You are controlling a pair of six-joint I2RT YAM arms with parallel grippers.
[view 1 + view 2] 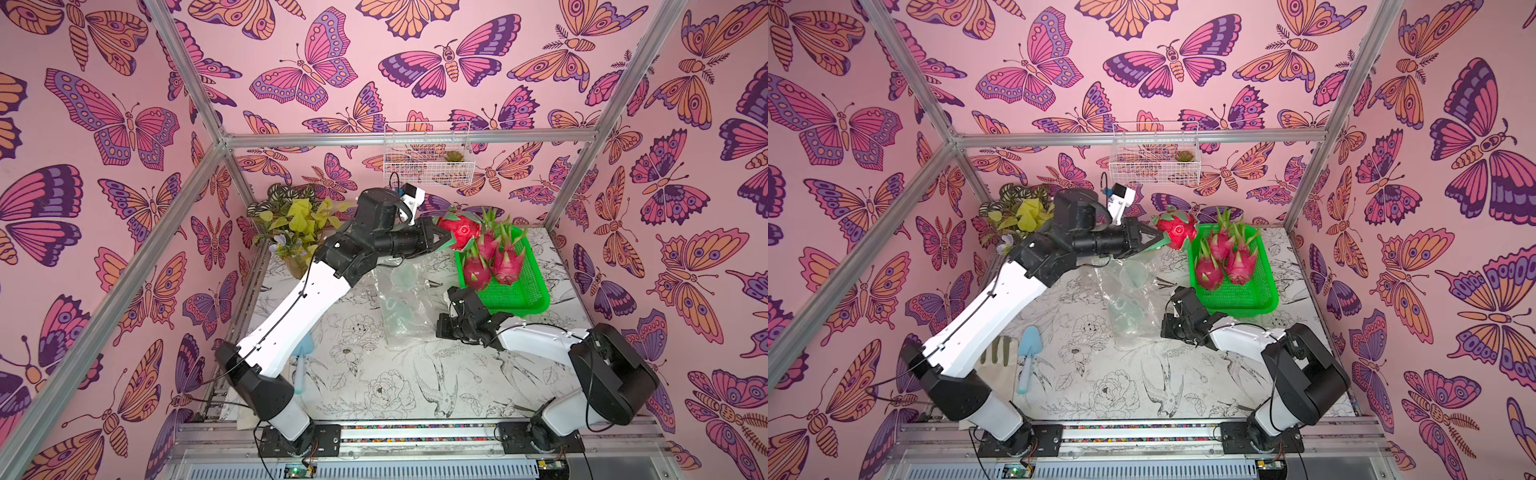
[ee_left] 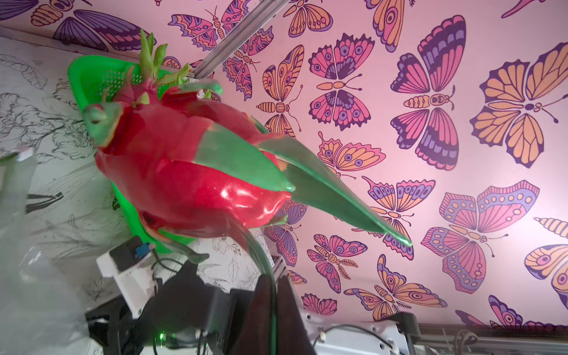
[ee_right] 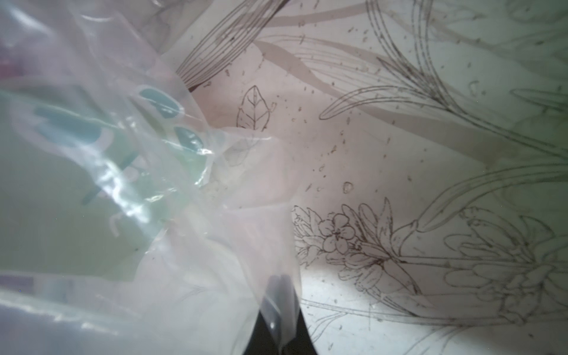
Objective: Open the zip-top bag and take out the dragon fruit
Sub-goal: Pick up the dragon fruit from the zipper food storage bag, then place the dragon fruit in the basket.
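our left end effector (image 1: 448, 240) pinches the redder dragon fruit (image 1: 459, 230) by a scale, aloft at the green basket (image 1: 521, 308) rim; three more fruits (image 1: 492, 259) lie inside. right end effector (image 3: 279, 290) nips the zip-top bag (image 1: 399, 303), seemingly empty. only the drop is left.

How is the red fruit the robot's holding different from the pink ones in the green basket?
The red dragon fruit is redder; the pink dragon fruits are magenta. It hangs from the left gripper; they sit in the green basket. All have green leafy scales.
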